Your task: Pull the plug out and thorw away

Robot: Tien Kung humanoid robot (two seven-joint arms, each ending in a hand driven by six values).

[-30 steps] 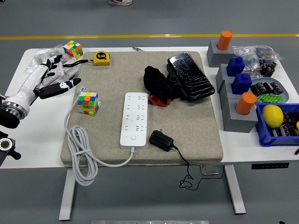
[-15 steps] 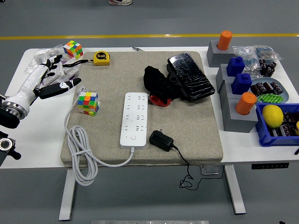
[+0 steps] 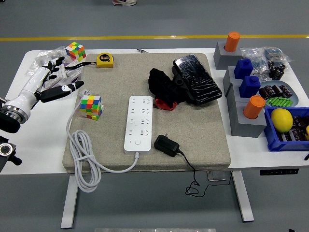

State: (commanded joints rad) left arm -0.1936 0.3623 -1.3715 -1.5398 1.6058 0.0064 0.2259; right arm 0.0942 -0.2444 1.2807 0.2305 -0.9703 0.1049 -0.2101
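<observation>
Where it lies beside power strip (image 3: 139, 123), black plug (image 3: 166, 145) unplugged, prongs exposed.

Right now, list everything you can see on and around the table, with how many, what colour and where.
Power strip: one, white, middle of the mat; no plug in it.
Plug: one, black adapter, lying on the mat right of the strip's near end, its cord over the near edge.
Mat: one, beige, covering the table's middle.
Puzzle cubes: two, multicoloured; one at the mat's left, one at the far left corner.
Tape measure: one, yellow, far left of the mat.
Black pouch: one, far side of the mat.
Black cloth: one, left of the pouch.
Grey blocks: several, with orange and blue pegs, right side.
Blue bin: one, right edge, holding a lemon.
Left hand: black and white, open, far left.
</observation>
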